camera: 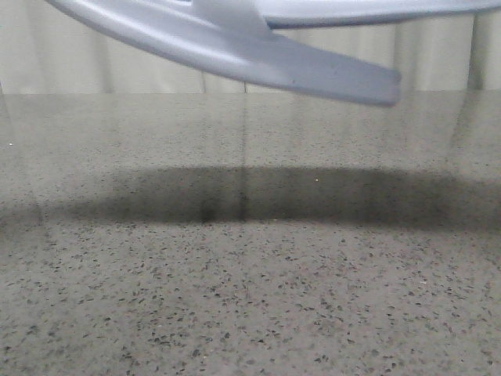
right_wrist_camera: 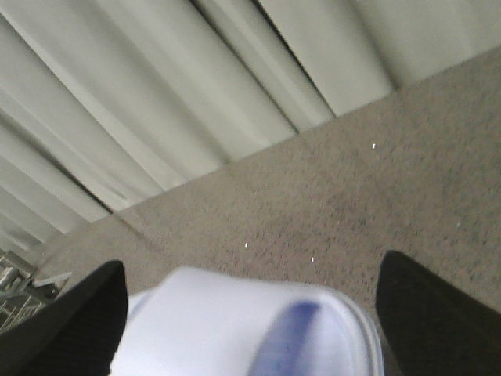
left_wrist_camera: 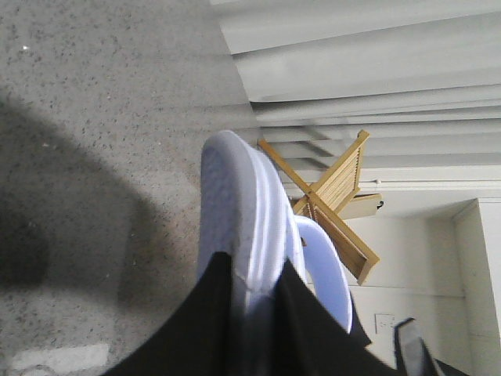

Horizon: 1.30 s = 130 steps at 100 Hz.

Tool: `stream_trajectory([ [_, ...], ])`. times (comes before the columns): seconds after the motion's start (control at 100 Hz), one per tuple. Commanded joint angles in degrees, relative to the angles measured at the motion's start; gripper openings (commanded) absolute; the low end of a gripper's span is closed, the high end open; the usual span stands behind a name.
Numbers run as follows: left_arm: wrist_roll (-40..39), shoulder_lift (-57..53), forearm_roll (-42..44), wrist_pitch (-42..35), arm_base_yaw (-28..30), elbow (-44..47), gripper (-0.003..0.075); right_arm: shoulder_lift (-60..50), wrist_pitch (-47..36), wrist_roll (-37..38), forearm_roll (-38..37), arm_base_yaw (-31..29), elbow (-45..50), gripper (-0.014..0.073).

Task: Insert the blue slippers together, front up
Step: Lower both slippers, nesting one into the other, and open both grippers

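The two pale blue slippers hang in the air at the top of the front view. One [camera: 235, 55] slants down from the upper left to a tip at the right. The other [camera: 376, 11] runs off to the right and crosses it. In the left wrist view my left gripper [left_wrist_camera: 254, 276] is shut on the edge of a slipper's thick sole [left_wrist_camera: 231, 196], and the second slipper's strap [left_wrist_camera: 325, 270] shows just beyond. In the right wrist view a slipper [right_wrist_camera: 235, 329] lies between my right gripper's [right_wrist_camera: 250, 313] widely spread fingers. Both grippers are out of the front view.
The grey speckled tabletop [camera: 250, 298] lies below, with the slippers' dark shadow [camera: 250, 196] across its middle. Pale curtains [camera: 94, 70] hang behind the table. A wooden folding rack [left_wrist_camera: 337, 196] stands past the table edge in the left wrist view.
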Motion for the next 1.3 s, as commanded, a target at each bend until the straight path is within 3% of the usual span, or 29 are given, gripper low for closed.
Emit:
stream_trajectory([
  [0.0, -0.6, -0.5, -3.9, 1.8, -0.5, -0.9, 0.0016, -2.8, -4.9, -0.4, -2.5, -2.2, -2.3, 0.0566],
  [0.28, -0.6, -0.2, -2.5, -2.8, -0.5, 0.3, 0.0016, -7.2, -6.1, -0.4, -4.9, -3.8, -2.3, 0.0566],
  [0.89, 0.1, 9.1, 2.4, -0.8, -0.5, 0.3, 0.0022, -7.2, -5.5, -0.4, -4.9, -3.8, -2.3, 0.0566],
  [1.06, 2.3, 9.1, 2.5, -0.8, -0.5, 0.3, 0.0118, -7.2, -5.5, -0.4, -4.9, -3.8, -2.3, 0.0566],
  [1.29, 7.1, 9.1, 2.5, -2.4, -0.5, 0.3, 0.0319, -7.2, -5.9, -0.4, -4.9, -3.8, -2.3, 0.0566],
])
